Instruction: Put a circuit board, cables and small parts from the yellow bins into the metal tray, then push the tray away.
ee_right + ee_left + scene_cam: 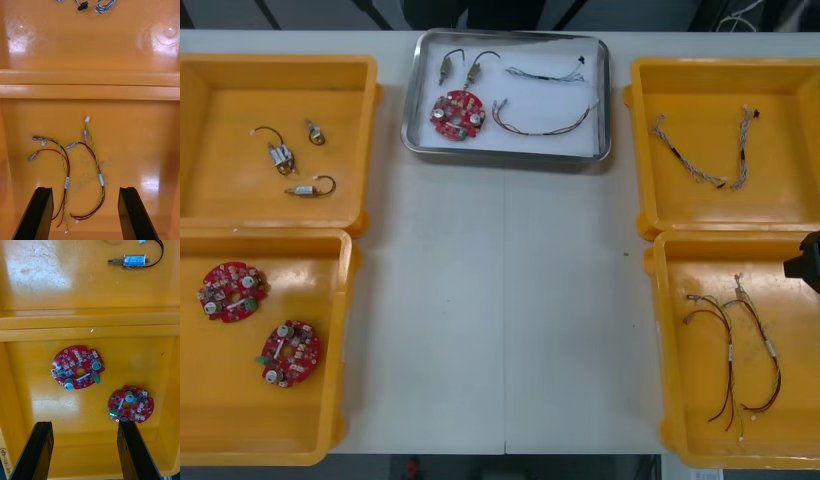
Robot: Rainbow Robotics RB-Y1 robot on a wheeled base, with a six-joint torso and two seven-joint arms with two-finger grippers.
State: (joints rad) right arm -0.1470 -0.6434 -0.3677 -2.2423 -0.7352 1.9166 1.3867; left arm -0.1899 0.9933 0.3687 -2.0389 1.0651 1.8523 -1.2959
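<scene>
**Front view:** the metal tray (506,152) sits at the far edge of the table (500,320), btwn the bins, white inside. In it:
- a red circuit board (457,113) at its left
- two small metal parts (448,66) just beyond the board
- a thin cable w/ a black end (545,72) far right
- a red-and-yellow cable (543,124) curved nearer

The far left bin (210,70) holds three loose parts w/ black leads (280,156). The near left bin (330,420) holds two spare boards (230,291), well apart. The far right bin (790,80) holds blue-and-white cables (700,165), and the near right bin (680,420) holds red-yellow cables (735,350). A black bit of the right arm (806,263) shows at the edge, over that bin.

**Right wrist view:** the right gripper (85,189) is above the near right bin, fingers spread wide and grasping nothing. The red-yellow cables lie on the bin floor, running in btwn the fingers. Ends of the blue-and-white cables show past the bin walls.

**Left wrist view:** the left gripper (85,423) is over the near left bin — fingers spread, empty. Both spare boards lie flat beyond the fingers, one just beside a fingertip. One of the loose parts lies in the bin beyond.
</scene>
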